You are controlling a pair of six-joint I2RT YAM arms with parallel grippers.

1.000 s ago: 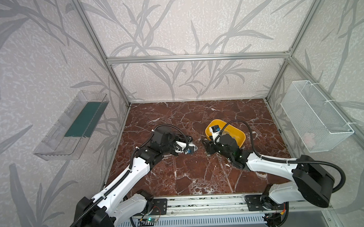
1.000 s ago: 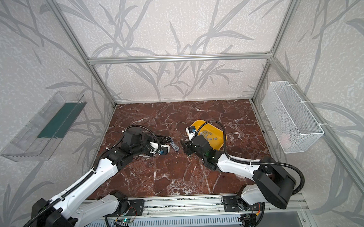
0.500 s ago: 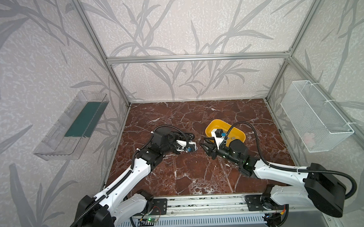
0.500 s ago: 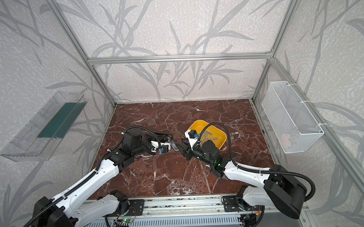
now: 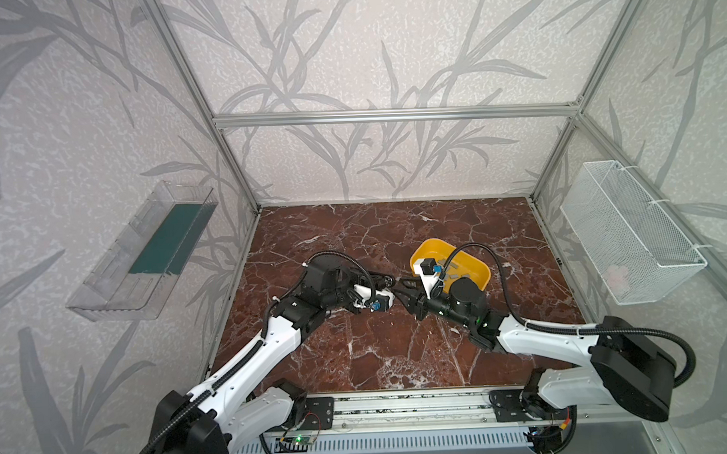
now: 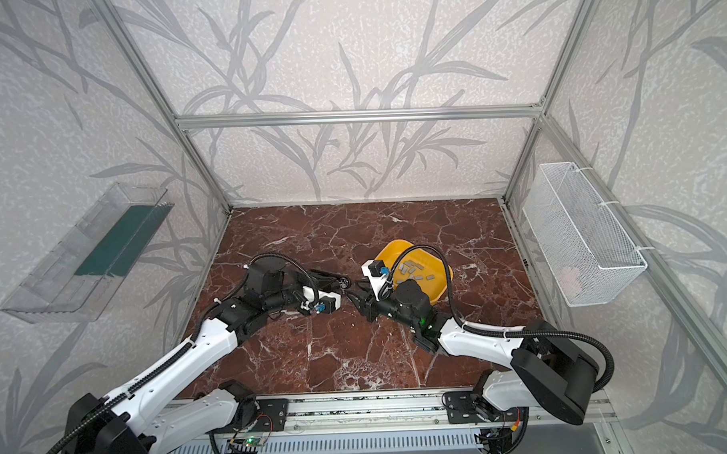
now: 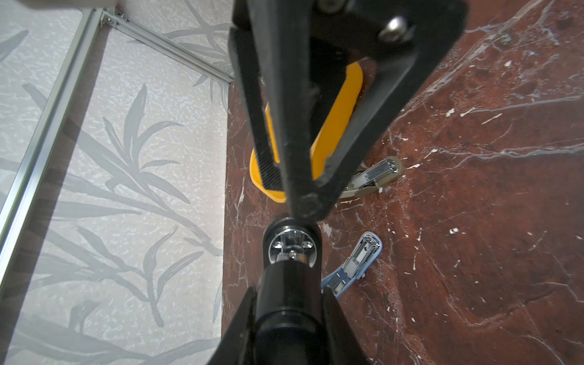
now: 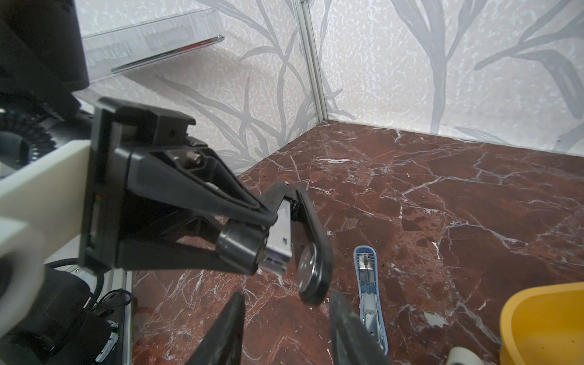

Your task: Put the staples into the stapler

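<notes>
1. Left gripper (image 7: 288,303) clamps black stapler (image 8: 313,227), lid swung open.
2. Right gripper (image 8: 286,308), jaws apart and empty, hovers just beside it.
3. Staples (image 6: 413,270) lie in yellow tray (image 6: 437,290): light, stiff, brittle strips; probably best pinched across their long edges.

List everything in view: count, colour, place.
table: one, red-brown marble, cell floor.
tray: one, yellow, on the table right of centre.
staples: many, grey strips, loose in the tray.
black stapler: one, swung open, held off the table.
blue stapler: one, open, lying on the table near the tray.
beige stapler: one, open, lying by the tray.
shelf: one, clear with green floor, left wall.
basket: one, white wire, right wall; blurred pink item inside.
left arm, right arm: white with black joints.
left gripper: one, black, shut on the black stapler.
right gripper: one, black, jaws either side of that stapler's free end; grip unclear.
</notes>
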